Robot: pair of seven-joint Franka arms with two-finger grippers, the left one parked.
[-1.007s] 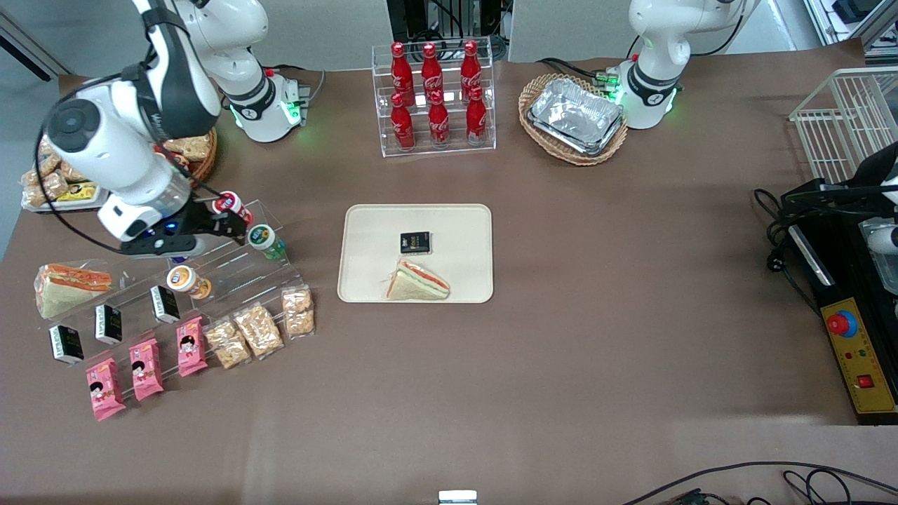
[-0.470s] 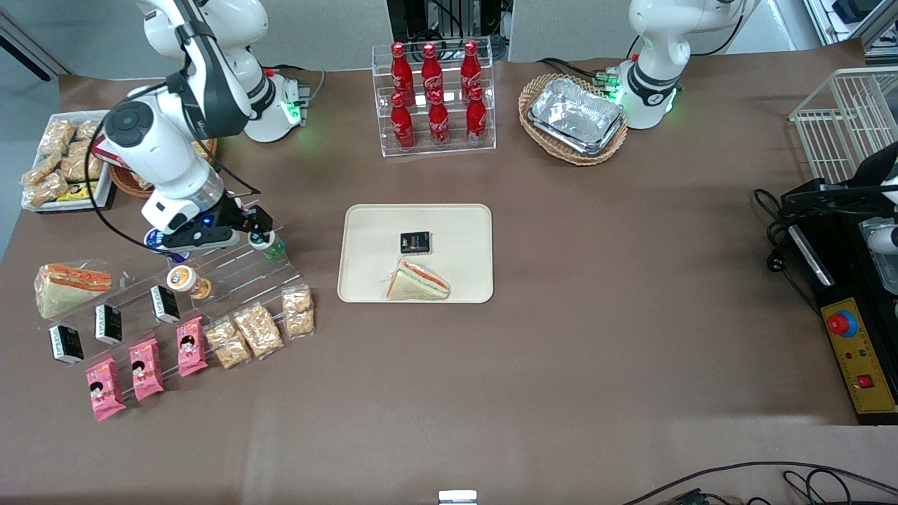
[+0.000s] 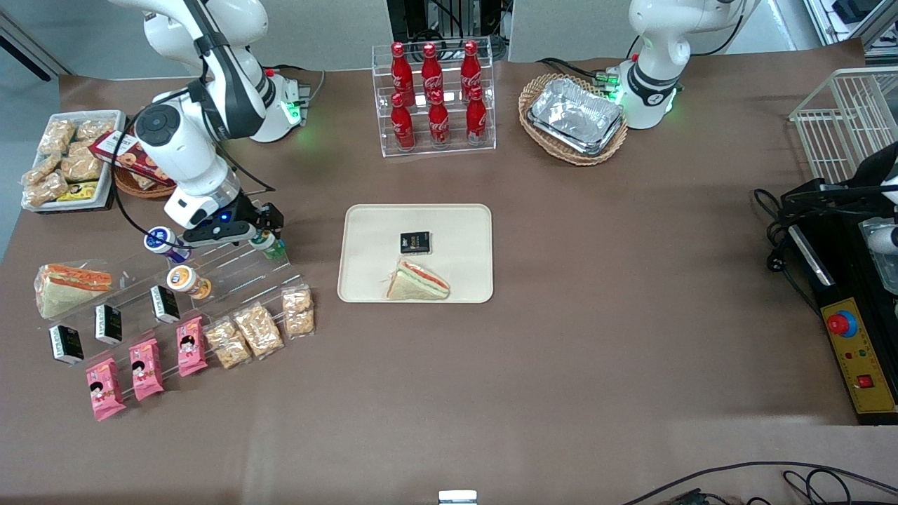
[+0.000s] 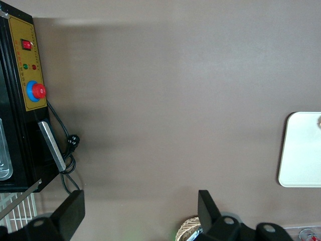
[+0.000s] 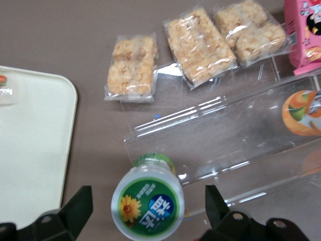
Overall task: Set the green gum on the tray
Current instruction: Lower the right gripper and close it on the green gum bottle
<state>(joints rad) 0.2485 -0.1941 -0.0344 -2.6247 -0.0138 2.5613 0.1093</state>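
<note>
Bright, even overhead light falls on the brown tablecloth (image 3: 596,337), shadows lie soft under the working arm's black gripper (image 3: 269,226), white glare streaks the clear stepped acrylic rack (image 5: 225,135), and the white-rimmed green gum bottle (image 5: 149,203) looks slightly blurred up close.

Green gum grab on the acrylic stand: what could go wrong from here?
1. The gripper is open, straddling the green gum, which leans on the clear acrylic stand; closing off-centre could tip it or clip the stand.
2. The tray already holds a sandwich and a black packet; the drop needs its bare part.
</note>
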